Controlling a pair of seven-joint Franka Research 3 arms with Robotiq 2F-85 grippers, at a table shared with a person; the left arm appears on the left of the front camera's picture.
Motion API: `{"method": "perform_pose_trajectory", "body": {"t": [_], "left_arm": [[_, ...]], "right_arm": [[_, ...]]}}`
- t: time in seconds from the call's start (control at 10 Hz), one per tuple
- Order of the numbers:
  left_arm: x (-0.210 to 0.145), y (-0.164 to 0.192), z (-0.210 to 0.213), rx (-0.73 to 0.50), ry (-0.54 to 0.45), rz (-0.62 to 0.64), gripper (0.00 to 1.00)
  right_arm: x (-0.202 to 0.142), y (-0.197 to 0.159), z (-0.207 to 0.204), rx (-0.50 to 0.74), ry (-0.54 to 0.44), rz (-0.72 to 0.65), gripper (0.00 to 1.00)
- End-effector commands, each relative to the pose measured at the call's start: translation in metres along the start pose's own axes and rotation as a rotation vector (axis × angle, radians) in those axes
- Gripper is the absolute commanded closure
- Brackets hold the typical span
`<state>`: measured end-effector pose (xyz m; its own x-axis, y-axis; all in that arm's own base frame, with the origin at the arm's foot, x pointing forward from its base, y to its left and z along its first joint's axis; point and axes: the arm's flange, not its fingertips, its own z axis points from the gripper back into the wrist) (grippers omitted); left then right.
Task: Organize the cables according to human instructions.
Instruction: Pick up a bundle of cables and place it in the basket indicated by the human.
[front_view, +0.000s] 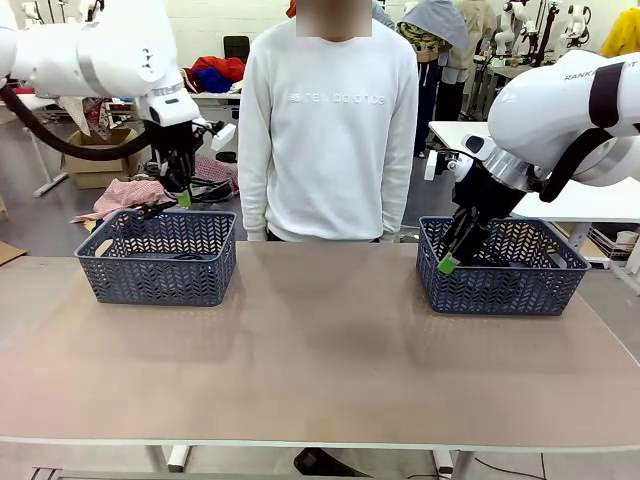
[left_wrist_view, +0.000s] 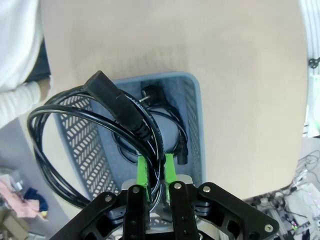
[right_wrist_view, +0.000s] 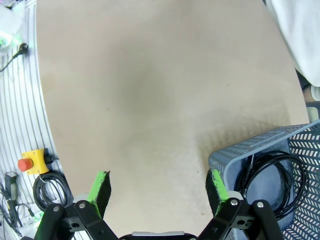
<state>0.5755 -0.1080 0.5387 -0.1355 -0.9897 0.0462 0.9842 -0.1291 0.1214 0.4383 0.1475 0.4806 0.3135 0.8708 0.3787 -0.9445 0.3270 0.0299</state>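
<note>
My left gripper (front_view: 182, 198) hangs over the far rim of the left grey basket (front_view: 160, 272), shut on a coiled black cable (left_wrist_view: 47, 165). The coil's loop and plug (left_wrist_view: 107, 92) dangle above the basket in the left wrist view, where my left gripper (left_wrist_view: 156, 167) pinches the strands. Another black cable (left_wrist_view: 167, 122) lies on that basket's floor (left_wrist_view: 192, 125). At the near left wall of the right grey basket (front_view: 500, 292) my right gripper (front_view: 450, 262) stands open and holds nothing. One cable (right_wrist_view: 272, 172) lies coiled inside that basket (right_wrist_view: 235, 152), beside my right gripper (right_wrist_view: 158, 186).
A person in a white sweatshirt (front_view: 330, 130) stands at the table's far edge between the two baskets. The brown tabletop (front_view: 320, 350) lies bare between and in front of them. A yellow emergency-stop box (right_wrist_view: 32, 161) and a spare cord lie on the white ribbed platform beyond the table edge.
</note>
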Motion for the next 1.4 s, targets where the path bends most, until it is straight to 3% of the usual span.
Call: {"method": "perform_pose_trajectory", "body": {"t": [0.0, 0.4, 1.3], "left_arm": [[-0.015, -0.013, -0.008, 0.029, -0.04, -0.021, 0.97], [-0.039, -0.018, -0.029, 0.004, -0.044, -0.056, 0.97], [-0.061, -0.012, -0.073, 0.015, -0.046, 0.041, 0.97]], "right_arm": [[0.001, 0.0, 0.002, -0.006, -0.002, -0.001, 0.0], [0.001, 0.0, 0.002, -0.006, -0.002, -0.001, 0.0], [0.001, 0.0, 0.002, -0.006, -0.002, -0.001, 0.0]]}}
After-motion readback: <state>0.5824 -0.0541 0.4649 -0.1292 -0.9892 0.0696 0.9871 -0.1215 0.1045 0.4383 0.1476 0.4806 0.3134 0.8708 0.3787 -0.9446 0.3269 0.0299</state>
